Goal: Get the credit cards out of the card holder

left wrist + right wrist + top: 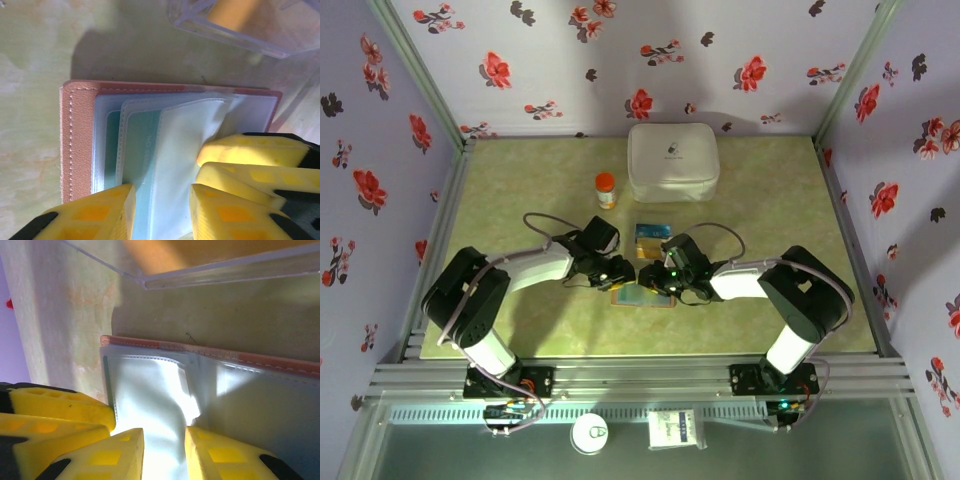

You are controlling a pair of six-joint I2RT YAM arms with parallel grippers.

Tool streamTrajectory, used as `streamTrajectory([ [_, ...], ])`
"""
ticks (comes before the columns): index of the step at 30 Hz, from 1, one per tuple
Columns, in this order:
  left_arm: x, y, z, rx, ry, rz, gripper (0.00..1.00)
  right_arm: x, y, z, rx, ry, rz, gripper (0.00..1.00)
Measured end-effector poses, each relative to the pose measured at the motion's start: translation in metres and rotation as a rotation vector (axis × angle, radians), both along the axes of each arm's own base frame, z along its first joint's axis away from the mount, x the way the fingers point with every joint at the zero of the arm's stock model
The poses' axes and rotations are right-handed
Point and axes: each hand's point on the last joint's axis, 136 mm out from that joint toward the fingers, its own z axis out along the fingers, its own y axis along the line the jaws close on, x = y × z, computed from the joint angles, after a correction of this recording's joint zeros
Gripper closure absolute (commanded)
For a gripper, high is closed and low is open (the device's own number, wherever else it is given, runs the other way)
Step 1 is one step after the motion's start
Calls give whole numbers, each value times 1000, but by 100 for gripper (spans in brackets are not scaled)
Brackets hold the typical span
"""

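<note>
Over the card holder point(77, 140), straddling a clear sleeve point(180, 145) with left gripper point(161, 200) and right gripper point(165, 432) slightly parted, hold unclear. Might drag sleeve, not teal credit card point(142, 150).

A white rounded case point(672, 162) sits at twelve o'clock on the green marbled table point(520, 180). At the case's eight o'clock, just beside it, an orange-capped little bottle point(606, 190) stands upright. Down at six o'clock, below the table's edge, lie a round white lid point(589, 434) and a white packet point(676, 428).
</note>
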Motion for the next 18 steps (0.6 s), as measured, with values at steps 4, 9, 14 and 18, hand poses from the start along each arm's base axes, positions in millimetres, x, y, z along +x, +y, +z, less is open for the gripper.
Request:
streamTrajectory([
  [4, -1, 0, -3, 6, 7, -2, 67, 0, 1, 1, 13, 3, -1, 72],
  [9, 0, -1, -2, 1, 5, 2, 76, 0, 1, 2, 19, 6, -5, 72],
  [14, 0, -3, -1, -7, 7, 7, 81, 0, 2, 2, 21, 6, -6, 72],
  [18, -1, -3, 0, -10, 8, 6, 81, 1, 2, 3, 24, 9, -9, 71],
])
